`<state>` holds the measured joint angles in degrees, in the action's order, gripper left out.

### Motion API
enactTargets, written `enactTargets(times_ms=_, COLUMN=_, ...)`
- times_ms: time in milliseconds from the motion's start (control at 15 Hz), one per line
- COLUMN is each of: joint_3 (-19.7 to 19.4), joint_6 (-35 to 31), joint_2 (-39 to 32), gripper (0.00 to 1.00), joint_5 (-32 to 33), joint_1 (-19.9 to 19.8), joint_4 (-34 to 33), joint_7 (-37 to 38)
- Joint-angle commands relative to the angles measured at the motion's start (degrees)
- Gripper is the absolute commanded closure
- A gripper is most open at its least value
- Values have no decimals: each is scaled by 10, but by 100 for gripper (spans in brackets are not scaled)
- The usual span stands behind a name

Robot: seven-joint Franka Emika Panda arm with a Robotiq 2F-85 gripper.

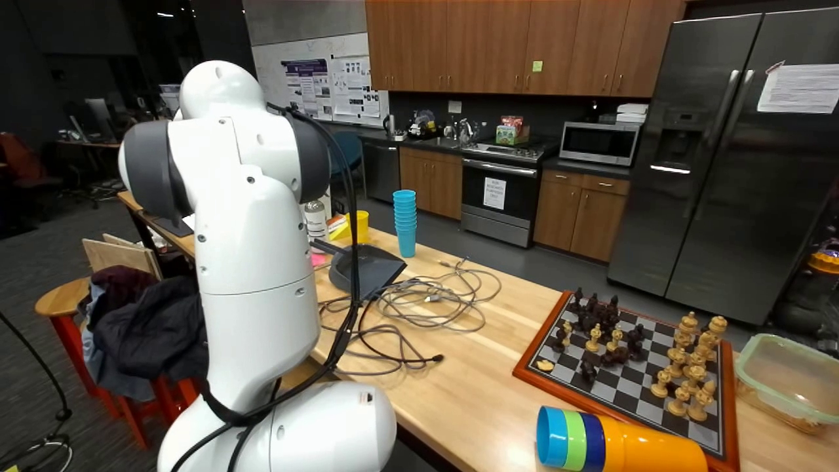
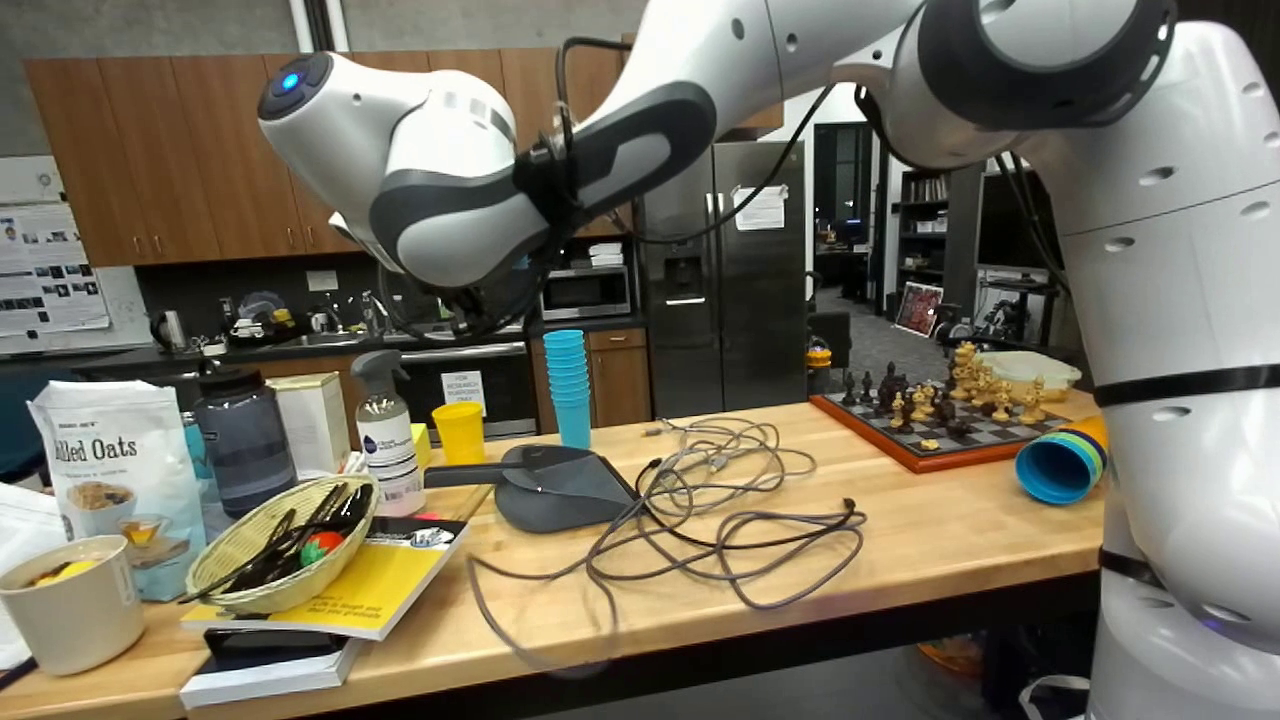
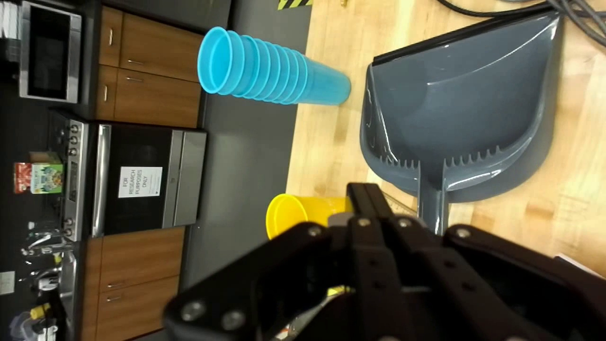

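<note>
My gripper (image 3: 364, 189) is shut, its two fingers pressed together with nothing between them. In the wrist view its tips overlap the base of a yellow cup (image 3: 310, 208); it hangs above the table, apart from things there. A grey dustpan (image 3: 464, 104) lies beside the cup, its handle running down behind the fingers. A stack of light blue cups (image 3: 284, 71) stands upright near the table's far edge. In an exterior view the dark gripper is hard to make out below the wrist, above the spray bottle (image 2: 388, 445) and yellow cup (image 2: 462, 432). The arm hides it in another exterior view.
Tangled grey cables (image 2: 690, 500) lie by the dustpan. A chessboard (image 1: 534, 357) with pieces, a lying stack of coloured cups (image 1: 655, 449) and a plastic container (image 1: 786, 373) sit farther along. Opposite are a wicker basket (image 2: 215, 575) on books, an oats bag (image 2: 120, 450) and a mug (image 2: 75, 615).
</note>
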<state>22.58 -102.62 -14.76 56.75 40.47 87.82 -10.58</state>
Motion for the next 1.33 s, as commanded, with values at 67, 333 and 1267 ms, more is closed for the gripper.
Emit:
enactTargets(times_ms=67, joint_3=-1, joint_6=10, joint_2=20, gripper=100, joint_5=-2, joint_1=-2, joint_4=18, joint_7=35)
enactTargets(times_ms=333, joint_3=-5, joint_6=13, joint_2=50, gripper=63, joint_5=-65, joint_1=-31, joint_4=52, joint_7=58)
enactTargets(times_ms=1267, joint_3=-109, joint_6=-117, joint_2=328, gripper=0, joint_5=-459, joint_1=-247, joint_4=417, joint_7=-48)
